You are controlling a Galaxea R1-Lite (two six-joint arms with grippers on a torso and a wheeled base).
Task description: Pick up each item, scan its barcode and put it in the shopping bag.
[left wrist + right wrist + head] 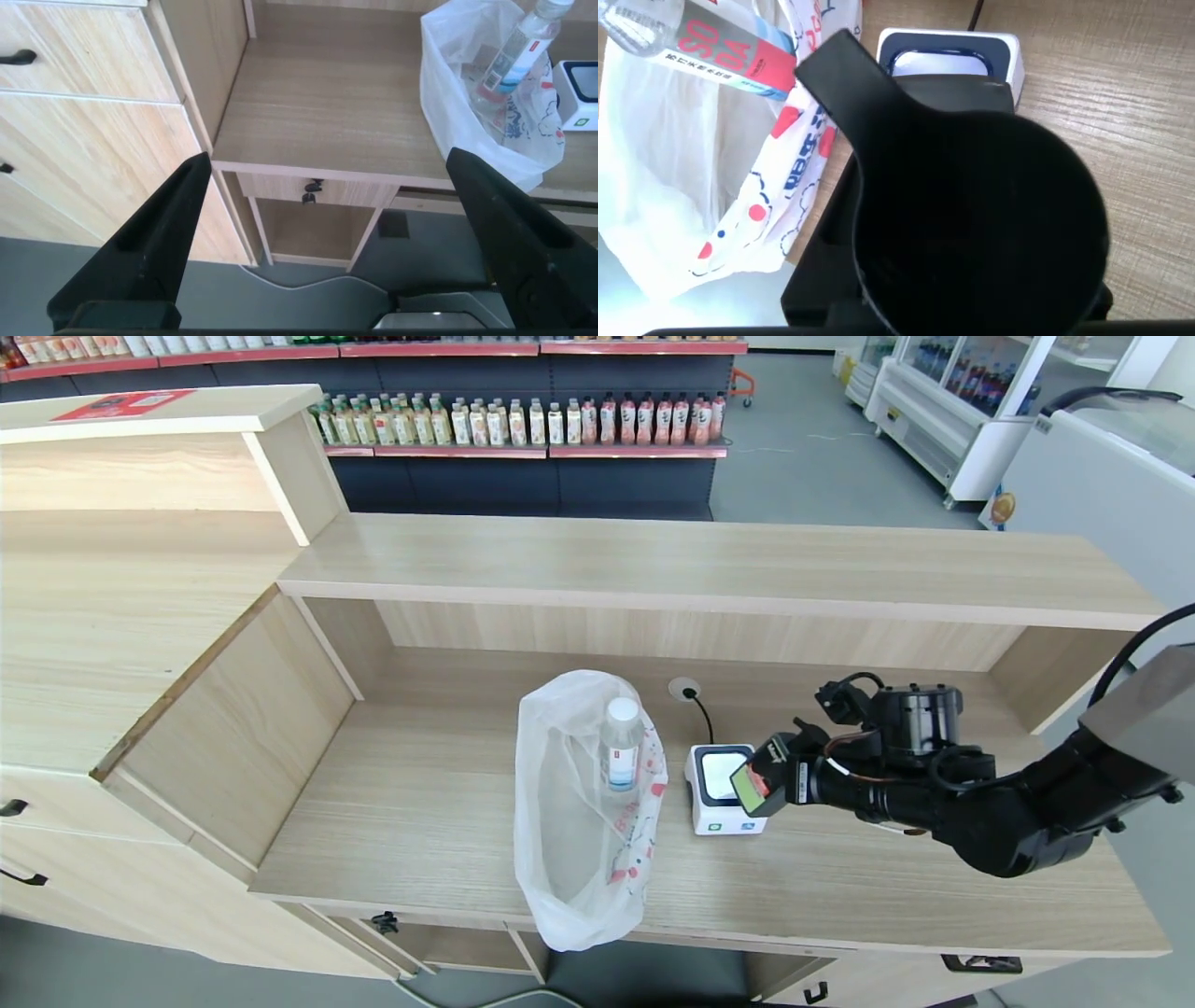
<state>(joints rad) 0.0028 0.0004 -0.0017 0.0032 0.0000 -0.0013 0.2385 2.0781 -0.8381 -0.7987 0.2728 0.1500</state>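
Note:
A white plastic shopping bag stands open on the wooden counter. A clear bottle with a white cap leans inside it. Just right of the bag sits a white scanner with a dark window on top. My right gripper is shut on a small green item with a red edge, held just over the scanner's right side. In the right wrist view a dark round shape hides the fingers. My left gripper hangs open above and in front of the counter's left end.
A raised shelf runs along the back of the counter, and a tall wooden cabinet closes off the left. The scanner's black cable goes into a hole in the counter. Drawers sit under the counter on the left.

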